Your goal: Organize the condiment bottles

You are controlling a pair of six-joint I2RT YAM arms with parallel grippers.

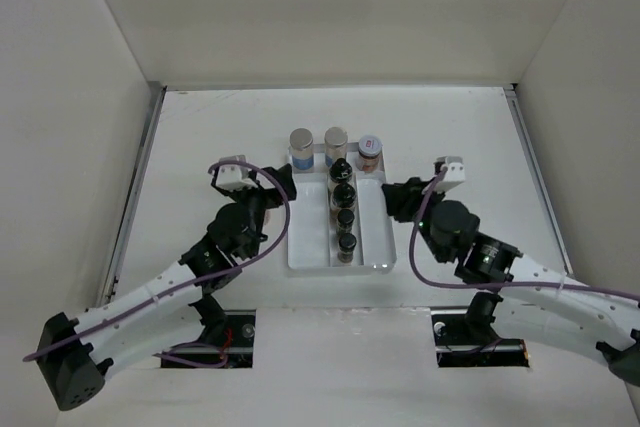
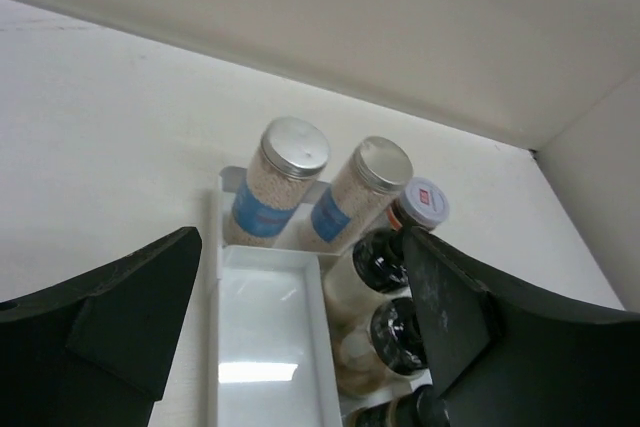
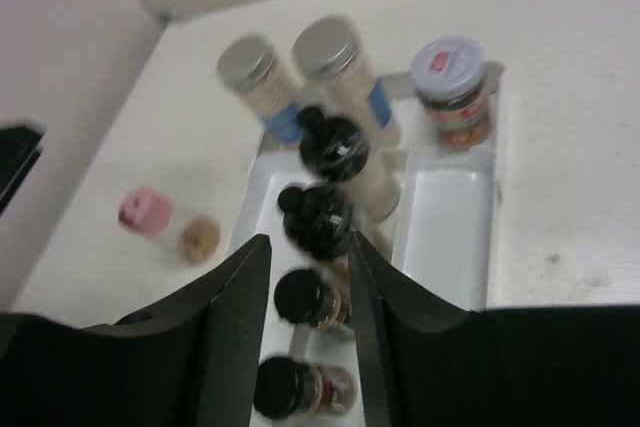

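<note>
The condiment bottles stand in the white divided tray (image 1: 372,247). Two silver-lidded cylinders (image 1: 301,146) (image 1: 336,144) and a white-lidded jar (image 1: 370,150) fill its far end. Several black-capped bottles (image 1: 344,195) line the middle strip, cream ones far, small dark ones near. My left gripper (image 1: 283,183) is wide open and empty at the tray's left side; its view (image 2: 300,322) shows the cylinders (image 2: 285,182) and black caps (image 2: 400,332). My right gripper (image 1: 396,197) is partly open and empty at the tray's right side; its view (image 3: 308,332) looks down on a small dark bottle (image 3: 305,297).
The tray's left compartment (image 2: 265,337) and right compartment (image 3: 445,232) hold nothing. A small blurred pink-and-tan item (image 3: 165,222) lies on the table left of the tray, seen mainly in the right wrist view. White walls enclose the table on three sides.
</note>
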